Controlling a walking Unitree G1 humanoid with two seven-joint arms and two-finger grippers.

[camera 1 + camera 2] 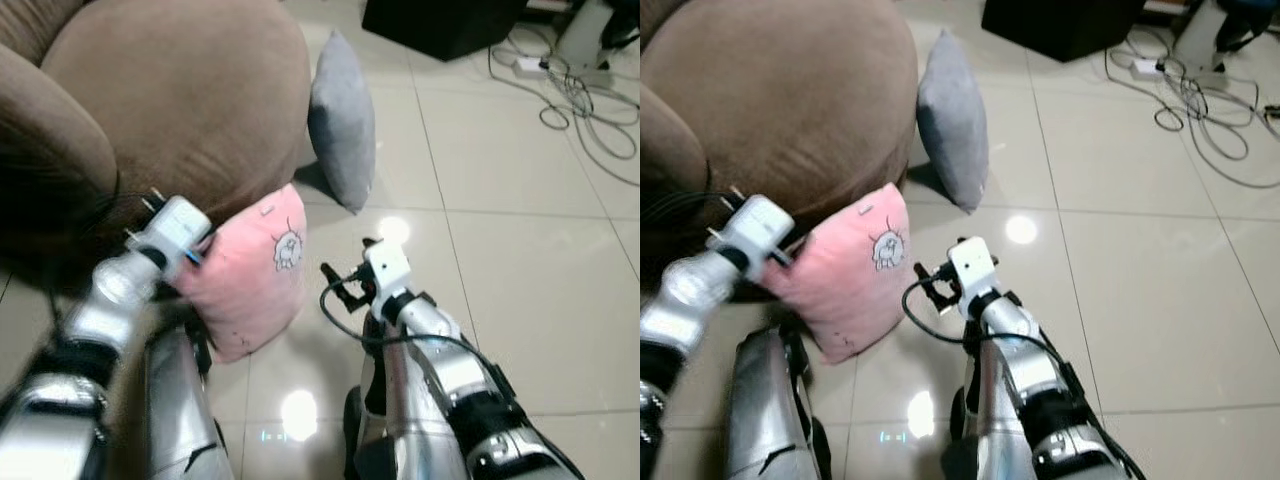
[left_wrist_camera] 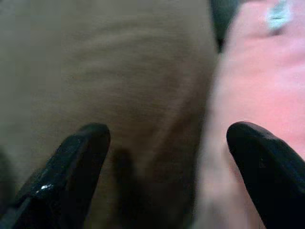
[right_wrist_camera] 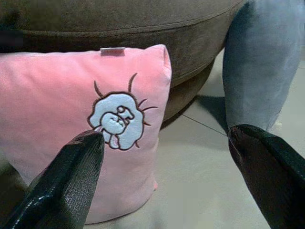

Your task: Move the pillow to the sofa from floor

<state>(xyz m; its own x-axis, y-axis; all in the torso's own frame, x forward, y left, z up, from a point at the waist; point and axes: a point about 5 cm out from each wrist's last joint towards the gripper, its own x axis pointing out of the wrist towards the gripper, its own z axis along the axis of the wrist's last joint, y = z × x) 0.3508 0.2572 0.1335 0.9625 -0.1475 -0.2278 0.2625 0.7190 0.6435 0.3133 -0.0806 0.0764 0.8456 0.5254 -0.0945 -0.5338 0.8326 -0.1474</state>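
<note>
Both arms are silver metal cylinders with black bands near the forearms, each ending in a white boxy wrist block. A black cable loops from the right wrist back along its arm. The fingers are long, glossy black, with rounded tips

The pink pillow is standing upright on the tiled floor, leaning against the front of the brown sofa. It is showing a small white cartoon patch with brown outlines near its upper corner and a white tag at its top edge.
</note>
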